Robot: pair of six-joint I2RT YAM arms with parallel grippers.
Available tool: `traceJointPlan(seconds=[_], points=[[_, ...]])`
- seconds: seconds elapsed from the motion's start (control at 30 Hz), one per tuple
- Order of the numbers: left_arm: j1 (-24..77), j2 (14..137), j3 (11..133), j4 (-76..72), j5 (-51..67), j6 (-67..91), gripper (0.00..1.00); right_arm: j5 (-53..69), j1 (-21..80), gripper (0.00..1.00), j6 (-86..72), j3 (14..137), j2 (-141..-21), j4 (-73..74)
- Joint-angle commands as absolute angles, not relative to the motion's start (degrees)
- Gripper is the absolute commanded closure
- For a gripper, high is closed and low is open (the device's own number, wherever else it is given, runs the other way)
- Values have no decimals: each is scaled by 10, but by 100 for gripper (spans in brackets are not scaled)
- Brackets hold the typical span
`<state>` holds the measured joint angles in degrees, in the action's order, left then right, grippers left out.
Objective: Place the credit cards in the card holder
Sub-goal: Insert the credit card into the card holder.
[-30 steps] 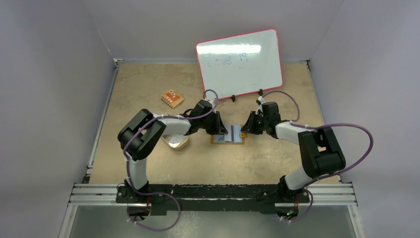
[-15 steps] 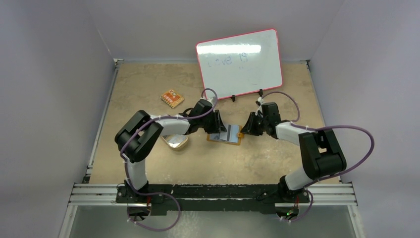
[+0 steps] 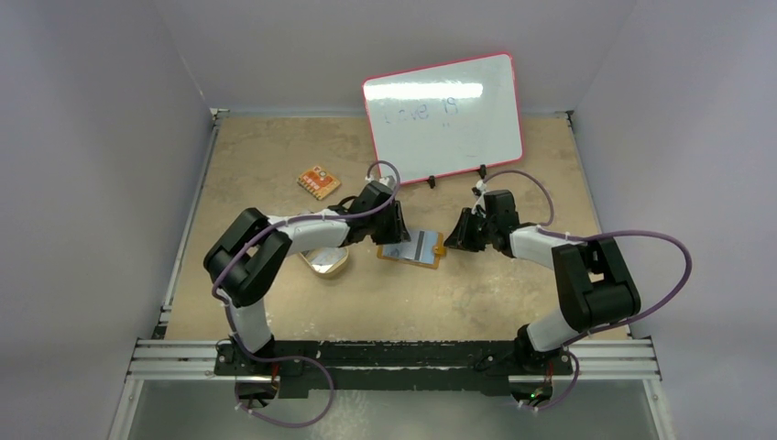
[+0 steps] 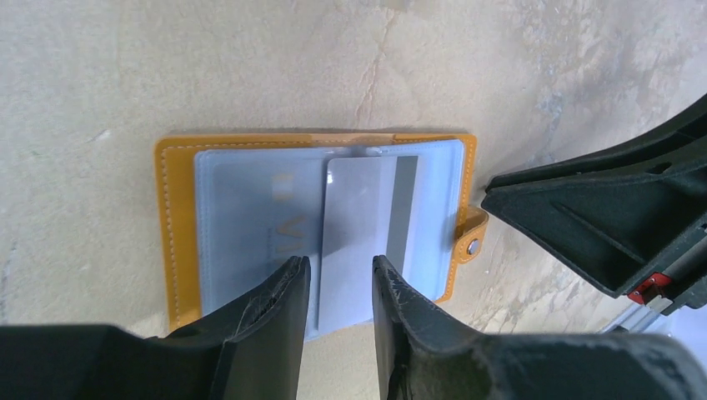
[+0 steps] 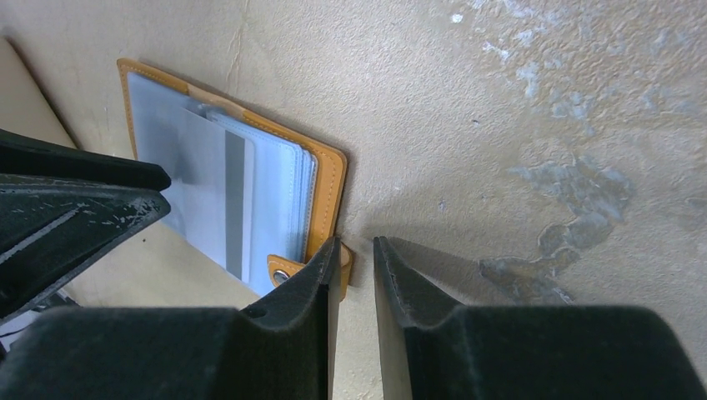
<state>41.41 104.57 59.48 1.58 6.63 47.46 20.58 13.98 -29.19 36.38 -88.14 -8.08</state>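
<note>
Card holder (image 4: 233, 225) further left, askew; right end effector (image 5: 357, 247) slightly open at its tab (image 5: 345, 268), left end effector (image 4: 338, 265) ajar over credit card (image 4: 358, 217).

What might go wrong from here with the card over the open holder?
1. The card lies on the holder's clear sleeves by the left gripper; whether its edge is in a pocket cannot be seen, so a push may slide it over the top.
2. The right gripper sits only at the snap tab, so the holder may skid or turn.
</note>
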Motion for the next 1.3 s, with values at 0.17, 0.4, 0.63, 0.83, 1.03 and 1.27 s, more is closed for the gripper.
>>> traceJointPlan(seconds=[0.17,0.4,0.63,0.83,1.03,1.27], points=[[417,1013,619,11,53,476,67,223,149,77,-302,361,-878,-96],[422,1040,615,-2,79,483,66,223,170,76,-322,358,-881,-110],[426,1054,616,2,86,484,66,223,175,76,-329,350,-888,-124],[426,1036,624,15,71,468,65,221,176,76,-327,349,-887,-122],[426,1040,641,55,37,444,63,221,175,76,-327,348,-889,-125],[428,1060,636,24,70,455,63,222,175,76,-327,350,-891,-125]])
